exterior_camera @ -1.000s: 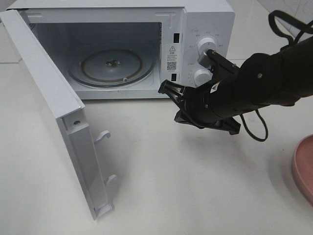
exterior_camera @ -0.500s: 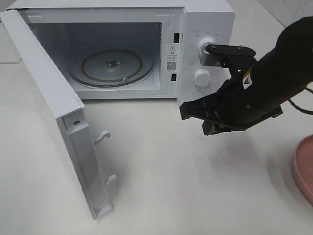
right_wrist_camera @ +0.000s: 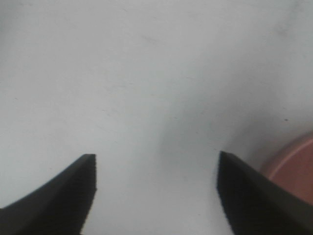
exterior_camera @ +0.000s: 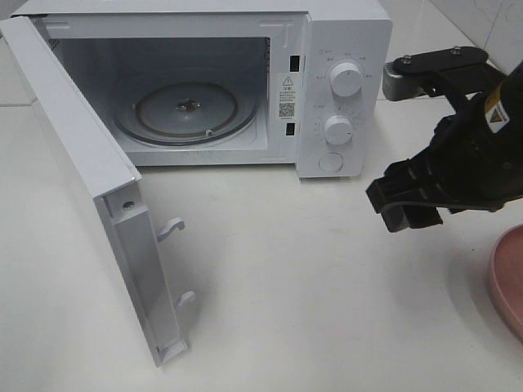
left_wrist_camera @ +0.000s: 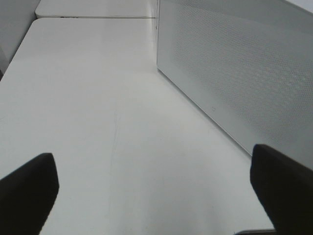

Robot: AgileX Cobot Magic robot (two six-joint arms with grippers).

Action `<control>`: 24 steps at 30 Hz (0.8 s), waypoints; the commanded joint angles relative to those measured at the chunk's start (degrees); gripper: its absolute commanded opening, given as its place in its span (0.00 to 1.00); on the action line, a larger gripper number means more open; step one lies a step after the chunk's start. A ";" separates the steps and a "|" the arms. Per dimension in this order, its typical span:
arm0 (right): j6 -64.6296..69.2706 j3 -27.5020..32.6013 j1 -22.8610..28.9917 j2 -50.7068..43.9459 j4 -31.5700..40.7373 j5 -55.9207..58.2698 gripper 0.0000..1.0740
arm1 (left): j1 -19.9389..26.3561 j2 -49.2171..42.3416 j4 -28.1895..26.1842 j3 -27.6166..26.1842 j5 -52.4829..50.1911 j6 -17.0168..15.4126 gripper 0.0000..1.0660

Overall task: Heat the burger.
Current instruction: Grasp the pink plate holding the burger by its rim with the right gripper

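Exterior high view: a white microwave (exterior_camera: 343, 49) stands at the back of a pale bench (exterior_camera: 310, 286). Its door (exterior_camera: 73, 163) is swung fully open towards the front left, with the latch hooks sticking out over the bench. Inside, the glass turntable (exterior_camera: 186, 110) is bare. Two round knobs (exterior_camera: 345, 79) sit on the control panel.

The right pincer (exterior_camera: 400, 208) hangs above the bench, right of the microwave and apart from it. In the right wrist view its jaws stand wide with only bench between them (right_wrist_camera: 156, 161). A pink plate (exterior_camera: 508, 282) lies at the right edge, near that pincer.

The middle and front of the bench are open.

In the left wrist view the left pincer (left_wrist_camera: 151, 166) gapes wide, holding nothing, beside a white perforated panel (left_wrist_camera: 234, 73).

The burger shows in no view, so its place cannot be told.
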 commanded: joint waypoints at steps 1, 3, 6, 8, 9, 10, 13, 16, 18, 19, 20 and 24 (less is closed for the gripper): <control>-0.52 0.06 -0.06 -0.80 -5.67 6.02 0.92 | -0.34 -0.92 -0.23 0.17 -0.86 -0.11 0.94; -0.52 0.06 -0.06 -0.80 -6.02 6.65 0.95 | -0.34 -0.92 -0.23 0.17 -0.86 -0.11 0.94; -0.52 1.20 -0.06 -0.80 -6.36 8.71 0.95 | -0.34 -0.92 -0.23 0.17 -0.86 -0.11 0.94; -0.52 1.55 -0.06 -0.80 -6.36 8.77 0.94 | -0.34 -0.92 -0.23 0.17 -0.86 -0.11 0.94; -0.52 2.58 -0.06 -0.80 -6.36 8.77 0.94 | -0.34 -0.92 -0.23 0.17 -0.86 -0.11 0.94; -0.52 3.09 -0.63 -0.80 -6.36 8.65 0.94 | -0.34 -0.92 -0.23 0.17 -0.86 -0.11 0.94; -0.40 4.93 -3.44 -0.80 -6.07 7.85 0.93 | -0.34 -0.92 -0.23 0.17 -0.86 -0.11 0.94; -1.55 8.02 -8.71 -0.80 -5.84 6.25 0.92 | -0.34 -0.92 -0.23 0.17 -0.86 -0.11 0.94; -2.23 8.88 -9.91 -0.80 -5.50 5.61 0.91 | -0.34 -0.92 -0.23 0.17 -0.86 -0.11 0.94; -2.23 8.88 -9.91 -0.80 -5.50 5.61 0.91 | -0.34 -0.92 -0.23 0.17 -0.86 -0.11 0.94; -3.44 10.54 -11.92 -0.69 -4.87 4.93 0.91 | -0.34 -0.92 -0.23 0.17 -0.86 -0.11 0.94; -4.13 13.69 -14.32 -0.11 -4.87 2.18 0.90 | -0.34 -0.92 -0.23 0.17 -0.86 -0.11 0.94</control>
